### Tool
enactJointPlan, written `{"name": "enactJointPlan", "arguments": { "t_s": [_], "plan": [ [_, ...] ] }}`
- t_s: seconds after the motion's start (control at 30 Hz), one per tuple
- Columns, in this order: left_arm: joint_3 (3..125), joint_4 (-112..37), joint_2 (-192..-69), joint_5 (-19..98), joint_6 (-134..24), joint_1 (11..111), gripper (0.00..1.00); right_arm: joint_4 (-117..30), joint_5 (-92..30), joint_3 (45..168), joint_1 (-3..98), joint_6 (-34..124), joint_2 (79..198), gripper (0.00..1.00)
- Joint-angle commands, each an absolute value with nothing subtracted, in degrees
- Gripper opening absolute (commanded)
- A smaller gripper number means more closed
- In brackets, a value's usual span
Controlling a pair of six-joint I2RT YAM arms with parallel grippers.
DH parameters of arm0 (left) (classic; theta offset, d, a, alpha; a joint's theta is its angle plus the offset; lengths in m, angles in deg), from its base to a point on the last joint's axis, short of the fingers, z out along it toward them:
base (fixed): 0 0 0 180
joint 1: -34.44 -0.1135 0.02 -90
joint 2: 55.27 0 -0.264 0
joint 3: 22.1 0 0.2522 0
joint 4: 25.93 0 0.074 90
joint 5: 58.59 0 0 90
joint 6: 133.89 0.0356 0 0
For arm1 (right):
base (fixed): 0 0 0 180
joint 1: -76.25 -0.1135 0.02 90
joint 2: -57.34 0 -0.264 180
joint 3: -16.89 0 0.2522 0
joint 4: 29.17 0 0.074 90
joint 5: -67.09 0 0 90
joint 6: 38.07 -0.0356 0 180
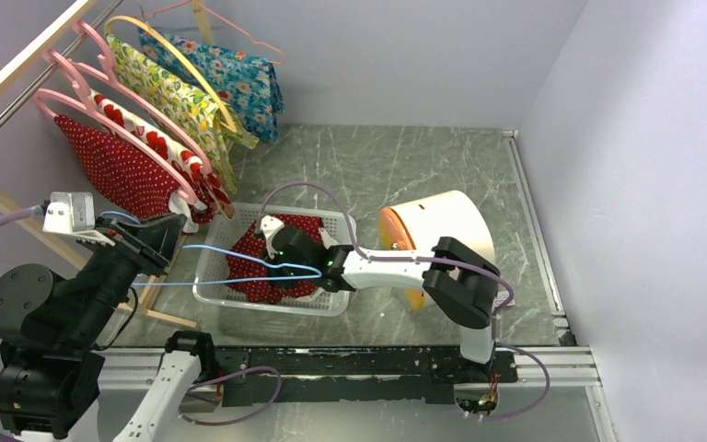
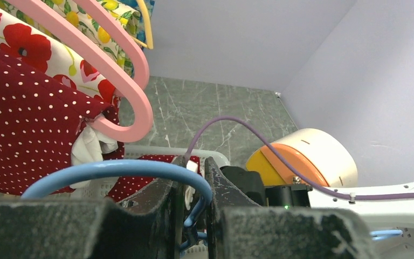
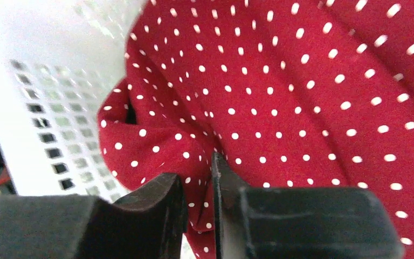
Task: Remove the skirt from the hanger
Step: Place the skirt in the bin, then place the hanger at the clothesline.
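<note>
**Desk:** Grey marble table (image 1: 405, 166), lavender walls. Where's the skirt?

**Me:** The red dotted skirt (image 1: 258, 284) lies bunched in the white basket (image 1: 204, 276), mid-table.

**Desk:** Claws?

**Me:** At the basket's nine o'clock, my left claw (image 2: 195, 164) is clamped on the blue hanger (image 2: 118, 168). My right claw (image 3: 195, 166), entering from three o'clock, stands narrow with cloth in the gap. I can't tell whether it's pinched.

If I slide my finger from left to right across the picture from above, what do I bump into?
Left gripper holding the blue hanger → white basket with the red spotty skirt inside → orange-and-white drum.
</note>
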State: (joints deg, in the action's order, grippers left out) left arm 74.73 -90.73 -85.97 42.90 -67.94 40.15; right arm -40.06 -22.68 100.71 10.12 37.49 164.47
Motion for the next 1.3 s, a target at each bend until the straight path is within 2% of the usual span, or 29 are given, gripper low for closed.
{"name": "enactJointPlan", "arguments": {
  "t_s": [0.0,0.1,0.23,0.3,0.33,0.43,0.57,0.87,0.97,1.1,1.27],
  "plan": [
    [75.2,-91.6,-86.2,41.8,-67.4,39.7,0.07,-49.2,-21.2,105.4,9.8,39.4,164.5,0.27],
    [75.8,-92.0,-86.2,40.8,-66.9,39.7,0.07,-54.8,-16.3,108.1,9.8,42.6,161.0,0.42],
    [75.0,-91.0,-85.7,40.8,-67.1,39.7,0.07,-55.6,-12.2,104.8,9.7,45.5,154.2,0.81],
    [74.5,-90.9,-85.6,40.7,-67.0,39.7,0.07,-53.0,-11.5,100.0,9.9,46.2,150.0,0.92],
    [74.2,-90.9,-85.7,40.5,-66.8,39.7,0.07,-51.6,-10.8,97.4,9.9,46.1,147.9,0.95],
    [74.0,-90.9,-86.1,39.8,-66.2,39.7,0.07,-51.3,-10.5,92.5,10.5,44.8,142.2,0.96],
    [73.4,-90.7,-86.0,39.3,-65.7,39.7,0.07,-56.3,-9.9,92.2,10.9,44.3,138.2,0.96],
    [71.7,-90.1,-85.3,37.3,-65.5,39.7,0.07,-74.5,5.6,100.0,11.1,49.1,127.5,1.00],
    [70.9,-89.6,-85.1,37.2,-65.5,39.7,0.07,-79.8,7.1,105.3,11.1,49.0,123.6,1.00],
    [69.9,-89.2,-84.5,37.2,-65.5,39.7,0.07,-80.8,0.9,111.1,11.1,47.3,118.7,1.00],
    [69.4,-89.4,-84.8,37.0,-65.5,39.7,0.07,-72.5,-21.1,110.2,11.1,43.8,113.1,1.00]
  ]
}}
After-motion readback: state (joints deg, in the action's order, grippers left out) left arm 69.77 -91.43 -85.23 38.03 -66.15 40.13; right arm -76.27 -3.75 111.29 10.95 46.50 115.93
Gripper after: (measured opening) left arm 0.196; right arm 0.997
